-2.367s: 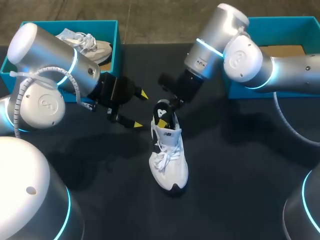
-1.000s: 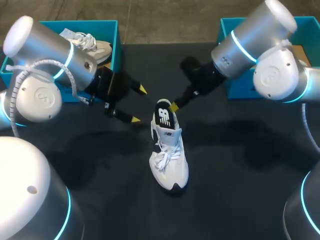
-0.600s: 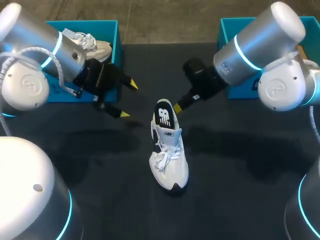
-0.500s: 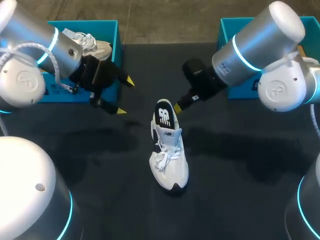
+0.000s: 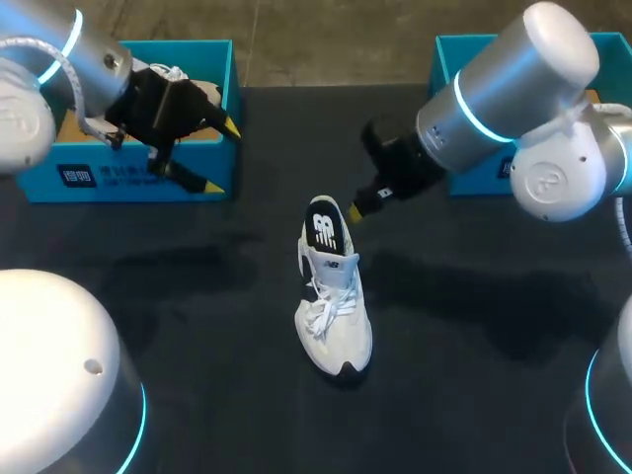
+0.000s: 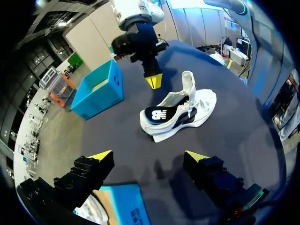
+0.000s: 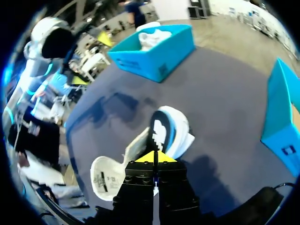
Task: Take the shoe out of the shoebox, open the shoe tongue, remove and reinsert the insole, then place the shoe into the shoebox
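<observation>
Currently the shoe stands on the tabletop between your two arms, toe toward the robot, heel toward the far edge, well apart from both boxes. Tongue is lifted upright and the mouth is open, which reads as set up for insole work. A black printed panel shows at the heel; you cannot tell whether it is the insole seated or riding up.

Right claw hangs just behind and above the heel, fingers pinched together on nothing. It is probably placed to press or pick at that heel end.

Left claw is spread wide and empty, over the front wall of the left shoebox, which holds a second shoe. Out there it leaves the heel free.

Right shoebox is partly hidden by the arm.
</observation>
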